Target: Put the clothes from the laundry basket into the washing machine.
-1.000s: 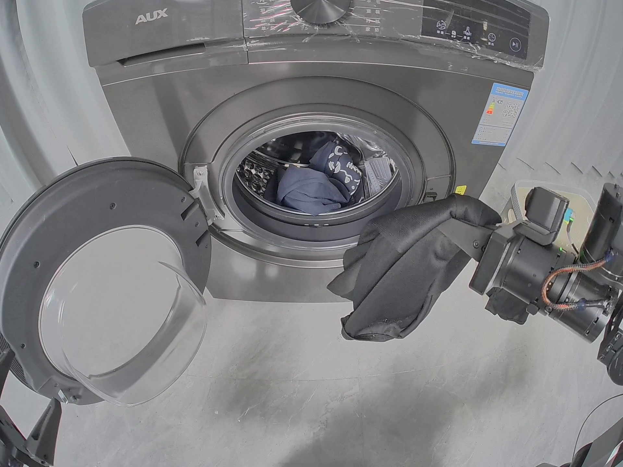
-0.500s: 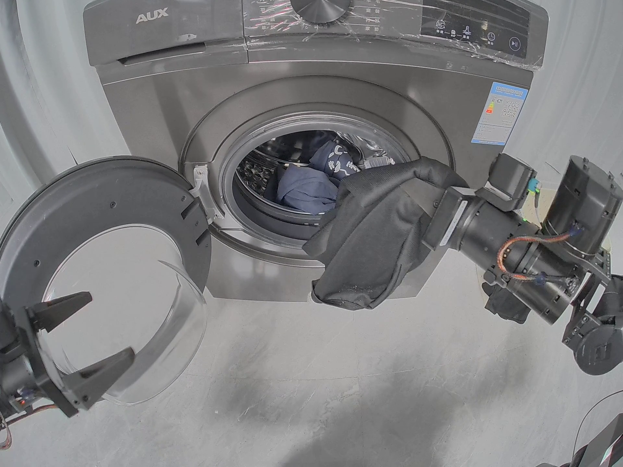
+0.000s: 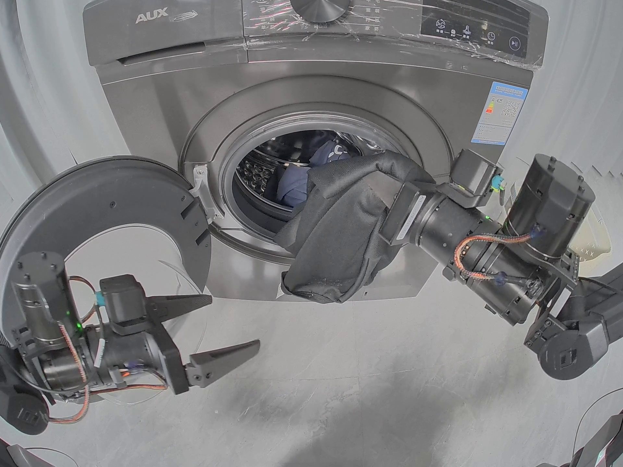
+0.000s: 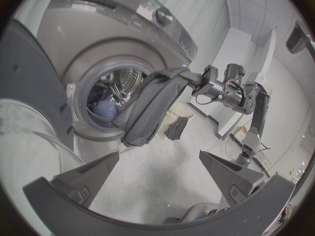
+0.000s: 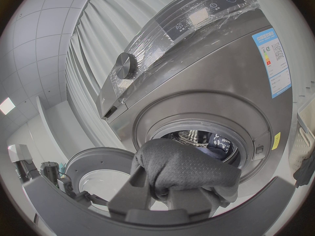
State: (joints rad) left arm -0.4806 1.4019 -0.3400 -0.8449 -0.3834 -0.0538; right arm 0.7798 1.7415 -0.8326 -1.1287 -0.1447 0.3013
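The grey washing machine (image 3: pixel 195 98) stands with its round door (image 3: pixel 110 209) swung open to the left. Blue clothes (image 3: pixel 293 187) lie inside the drum. My right gripper (image 3: pixel 392 196) is shut on a black garment (image 3: pixel 337 235), held at the right rim of the drum opening; the cloth hangs down over the lower rim. The same black garment (image 5: pixel 183 167) bunches over the right gripper (image 5: pixel 160 190). My left gripper (image 3: pixel 217 332) is open and holds nothing, low in front of the open door. The white laundry basket (image 4: pixel 175 110) sits right of the machine.
A dark garment (image 4: pixel 177 128) hangs over the basket's near side. The laundry basket (image 3: pixel 594 241) is mostly hidden behind my right arm. Bare grey floor (image 3: pixel 337 384) stretches in front of the machine. Pale curtains (image 3: pixel 45 85) hang behind it.
My right arm has carried the black garment a little left, across the drum opening. My left arm has come further into view at the lower left, gripper open.
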